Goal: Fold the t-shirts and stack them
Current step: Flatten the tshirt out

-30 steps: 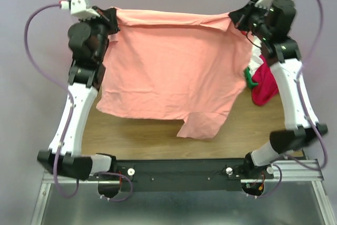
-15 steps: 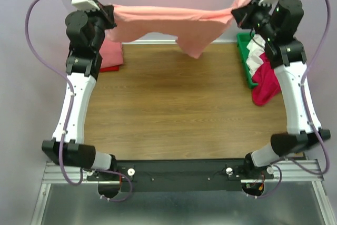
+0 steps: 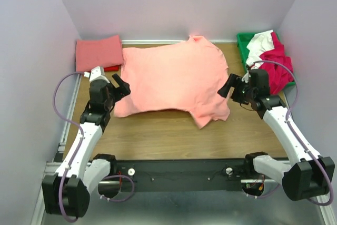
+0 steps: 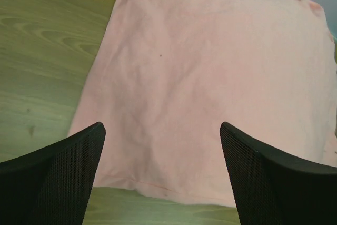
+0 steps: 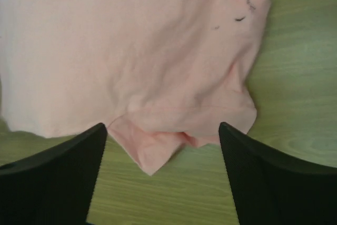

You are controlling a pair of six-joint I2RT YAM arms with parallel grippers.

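My left gripper [image 3: 122, 85] is spread wide and holds nothing, just off the left edge of the salmon t-shirt [image 3: 171, 77]. My right gripper [image 3: 227, 85] is the same at its right edge. The shirt lies flat on the table [image 3: 158, 130]. Far left sits a folded salmon shirt [image 3: 98, 52]; the white and magenta shirts [image 3: 274, 59] fill the green bin [image 3: 243, 43].

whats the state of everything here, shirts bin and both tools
salmon-pink t-shirt, spread flat, unfolded, near sleeve crumpled
folded pink t-shirt, folded, at far left corner
green bin, full, rim partly covered
red and white shirts, heaped unfolded in the bin
left tool, open, empty
right tool, open, empty
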